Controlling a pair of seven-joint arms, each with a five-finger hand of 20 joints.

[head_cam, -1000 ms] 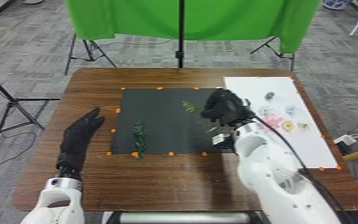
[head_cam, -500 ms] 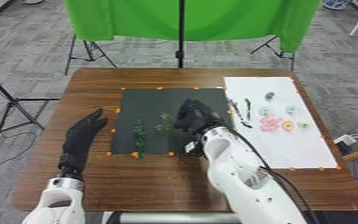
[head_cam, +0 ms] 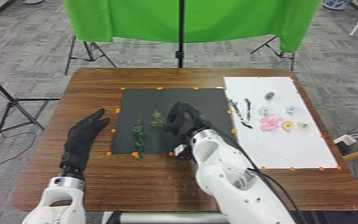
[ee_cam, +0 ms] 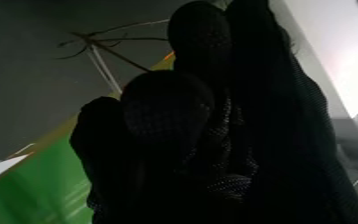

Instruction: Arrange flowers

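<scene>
The black-gloved right hand (head_cam: 184, 118) is pinching a thin-stemmed green sprig (head_cam: 158, 120) in closed fingers, likely needing gentle, level lowering beside the dark-green leafy strand (head_cam: 139, 135).

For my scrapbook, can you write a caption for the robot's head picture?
Robot's right hand holding a green sprig over the dark sheet, pink flower on the white sheet.

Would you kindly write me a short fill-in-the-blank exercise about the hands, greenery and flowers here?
The ____ hand has the light green sprig at its fingertips.
The pink flower lies on the ____ sheet.
The nearest flower to the right of the pink one is ____.
Missing words, in order: right; white; yellow.
</scene>
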